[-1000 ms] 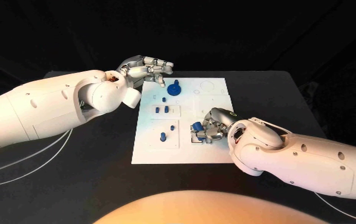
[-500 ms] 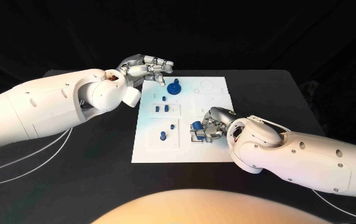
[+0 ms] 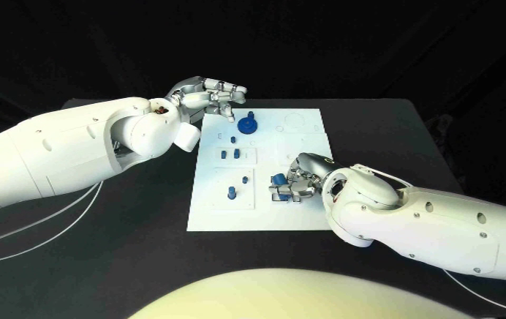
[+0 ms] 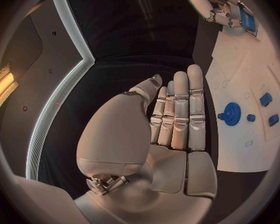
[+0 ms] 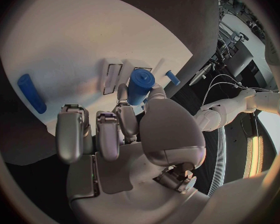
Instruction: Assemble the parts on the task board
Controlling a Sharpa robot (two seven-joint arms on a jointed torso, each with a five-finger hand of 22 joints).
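Observation:
The white task board (image 3: pixel 306 140) lies in the middle of the black table. My right hand (image 3: pixel 298 180) hovers over its near right part and pinches an upright blue cylinder (image 3: pixel 279 181) between thumb and a finger; the right wrist view shows this cylinder (image 5: pixel 140 86) just above two narrow slots (image 5: pixel 112 77) in the board. My left hand (image 3: pixel 211 99) hangs at the board's far left corner with straight fingers (image 4: pixel 180 109) and holds nothing. A blue gear (image 3: pixel 248 126) stands on the board near it.
Two blue pegs (image 3: pixel 231 156) sit in the left middle block of the board, and two more (image 3: pixel 231 192) in the near left block. Another blue peg (image 5: pixel 32 93) lies on the board beside my right hand. Black table surrounds the board.
My right hand has edged slightly toward the far side of the board with the blue cylinder. The left hand has stayed where it was.

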